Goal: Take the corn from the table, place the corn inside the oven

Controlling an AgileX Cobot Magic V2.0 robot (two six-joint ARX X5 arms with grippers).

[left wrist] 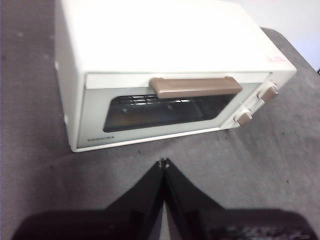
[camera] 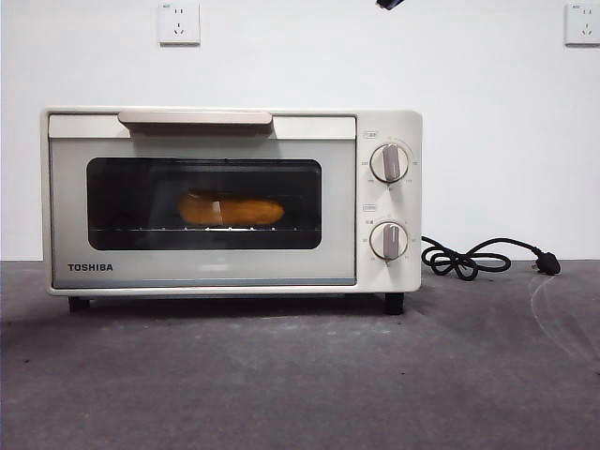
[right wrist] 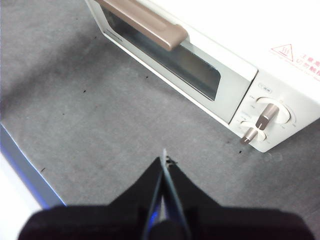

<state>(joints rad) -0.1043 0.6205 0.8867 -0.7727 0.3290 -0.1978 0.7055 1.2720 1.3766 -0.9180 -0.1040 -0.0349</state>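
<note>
The corn (camera: pixel 231 210) lies on the rack inside the oven (camera: pixel 230 200), seen through the dark glass window; the oven door is closed. The cream-white oven stands on the dark grey table (camera: pixel 300 375). My left gripper (left wrist: pixel 163 162) is shut and empty, held above the table in front of the oven (left wrist: pixel 170 70). My right gripper (right wrist: pixel 164 159) is also shut and empty, above the table off the oven's (right wrist: pixel 225 60) knob side. In the front view only a black tip (camera: pixel 388 4) of one arm shows at the top edge. Neither wrist view shows the corn.
A black cord with its plug (camera: pixel 483 257) lies coiled on the table to the right of the oven. Two wall sockets (camera: pixel 179 23) sit on the white wall behind. The table's edge (right wrist: pixel 25 175) shows in the right wrist view.
</note>
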